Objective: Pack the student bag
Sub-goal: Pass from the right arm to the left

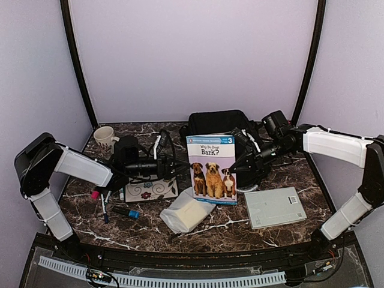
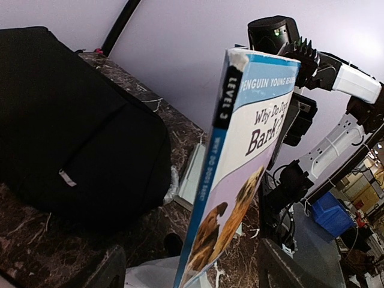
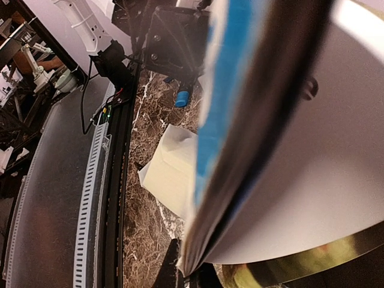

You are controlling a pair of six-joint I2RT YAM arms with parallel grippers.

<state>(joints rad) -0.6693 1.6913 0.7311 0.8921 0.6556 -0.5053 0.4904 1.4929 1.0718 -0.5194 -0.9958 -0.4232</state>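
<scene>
**Top view, with wrist details.** A white slotted strip (image 1: 162, 279) runs along the near edge, below the arm bases. On the marble-patterned tabletop (image 1: 270, 240), the nearest item is a white plastic-wrapped packet (image 1: 186, 213) at near centre. Just behind it a book (image 1: 211, 169) stands upright, its cover with three dogs facing the camera.

The right gripper (image 1: 236, 170) is closed on the book's right edge and holds it. In the right wrist view the book (image 3: 270, 120) fills most of the frame, seen edge-on. The left gripper (image 1: 182, 168) sits just beside the book's left edge, jaws spread wide. In the left wrist view the book (image 2: 240, 162) stands spine-on between the two fingers (image 2: 102, 270), apart from both.

The student bag (image 1: 219, 123) lies at the far centre of the tabletop, directly behind the book. In the left wrist view the student bag (image 2: 72, 132) appears as a black mass to the left.

On the left side:
- a cream mug (image 1: 105, 139) at the far left;
- a floral-patterned card (image 1: 150, 189) under the left arm;
- a blue-capped marker (image 1: 127, 212) nearer.

On the right side, near, lies a flat grey-white box (image 1: 274, 207).
</scene>
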